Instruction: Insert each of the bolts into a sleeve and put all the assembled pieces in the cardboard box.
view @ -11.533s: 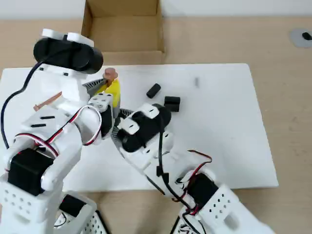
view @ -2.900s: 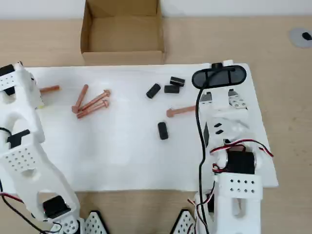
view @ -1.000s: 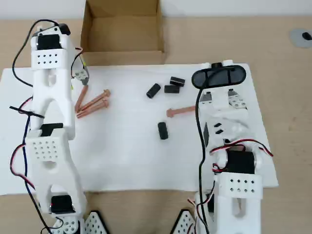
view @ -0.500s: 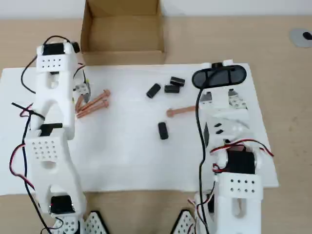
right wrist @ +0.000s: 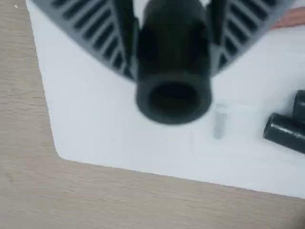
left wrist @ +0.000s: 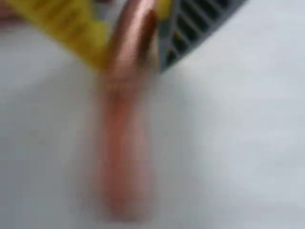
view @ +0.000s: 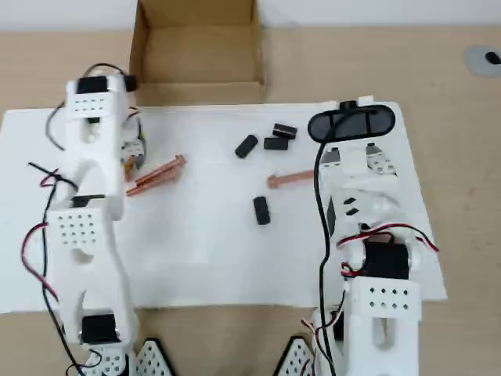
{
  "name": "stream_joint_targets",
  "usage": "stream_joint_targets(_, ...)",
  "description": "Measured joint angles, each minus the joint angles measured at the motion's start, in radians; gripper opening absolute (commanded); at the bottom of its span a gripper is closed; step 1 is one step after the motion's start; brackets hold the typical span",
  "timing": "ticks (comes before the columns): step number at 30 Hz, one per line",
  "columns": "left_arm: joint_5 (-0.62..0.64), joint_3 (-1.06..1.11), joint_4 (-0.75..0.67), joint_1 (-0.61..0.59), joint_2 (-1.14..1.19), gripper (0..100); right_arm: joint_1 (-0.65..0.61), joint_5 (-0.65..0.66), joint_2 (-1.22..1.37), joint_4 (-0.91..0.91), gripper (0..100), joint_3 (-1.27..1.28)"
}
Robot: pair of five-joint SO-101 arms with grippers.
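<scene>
- My left end effector [left wrist: 133, 57] is clamped on a bolt [left wrist: 125, 143]. The yellow finger presses one side of its end and the grey finger the other, and the shank pokes out past the tips over the mat [left wrist: 238, 143].
- From above, that end effector sits just in front of the box's [view: 200, 92] left corner. Two copper bolts [view: 156, 174] slant away from it side by side, and neither one is gripped.
- My right end effector [right wrist: 174, 69] grips a sleeve [right wrist: 174, 95] between its grey fingers, with the bore facing the wrist camera. It sits over the mat's edge, with bare tabletop [right wrist: 95, 200] just beyond.
- Three loose sleeves [view: 275, 143] lie near the box's right corner.
- A fourth sleeve [view: 261, 210] lies farther from the box.
- A loose bolt [view: 290, 179] lies between that fourth sleeve and the right arm.
</scene>
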Motion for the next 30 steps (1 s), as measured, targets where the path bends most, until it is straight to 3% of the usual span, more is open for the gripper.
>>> stream_joint_targets(10, -0.222, -0.245, 0.115, -0.008, 0.006, 0, 0.000, -0.034, 0.000, 0.000, 0.9, 0.000)
stream_joint_targets(15, -0.566, -0.203, 0.115, -0.009, -0.195, 1, 0.000, -0.034, 0.000, 0.000, 0.9, 0.000)
stream_joint_targets(24, -1.412, 0.232, 0.118, -0.123, -0.480, 1, 0.000, -0.034, 0.000, 0.000, 0.9, 0.011)
stream_joint_targets(30, -1.442, 0.339, 0.118, -0.152, -0.494, 1, 0.000, -0.034, 0.002, -0.002, 0.9, 0.029)
